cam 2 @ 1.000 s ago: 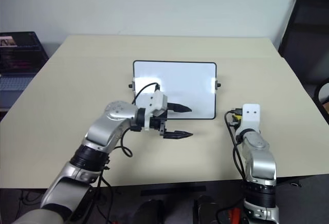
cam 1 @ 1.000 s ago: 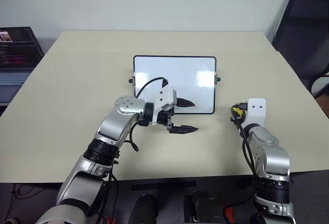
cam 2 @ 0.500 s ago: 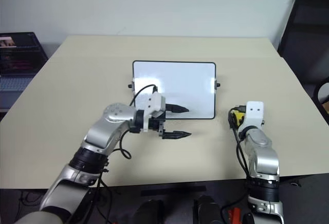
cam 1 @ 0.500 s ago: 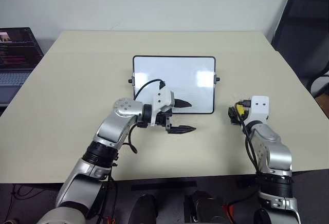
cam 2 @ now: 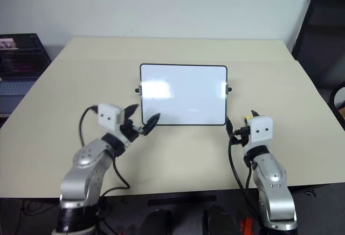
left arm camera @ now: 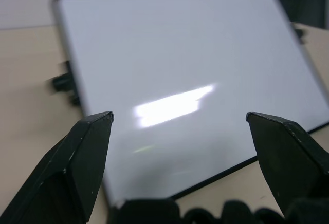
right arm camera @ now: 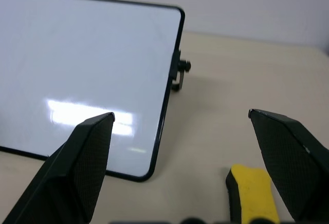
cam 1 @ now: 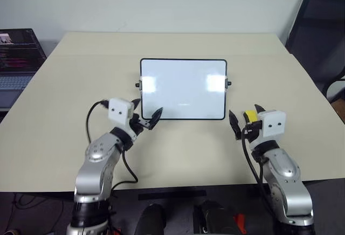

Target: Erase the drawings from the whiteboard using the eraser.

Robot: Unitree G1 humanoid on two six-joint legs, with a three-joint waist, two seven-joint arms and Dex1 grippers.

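The whiteboard [cam 1: 183,89] lies at the table's [cam 1: 64,84] middle, wiped white with no marks I can make out, and the eraser [right arm camera: 253,193] sits on the table just off its near right corner. The right gripper [cam 1: 246,118] hangs spread above the eraser, the left gripper [cam 1: 145,119] spread and empty by the board's near left corner. The likely risk is calling the task done while faint strokes hide under the glare, or a careless arm nudging the eraser towards the table's edge.

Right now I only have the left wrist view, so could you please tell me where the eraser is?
Observer: The yellow eraser lies on the table, just off the whiteboard's right-hand short side.
Operator: Is the right end effector gripping it?
Observer: No. The right end effector stands open, a finger on either side of the eraser, not clamped on it.
Operator: Is anything else nearby?
Observer: An open laptop sits beyond the table's left edge.
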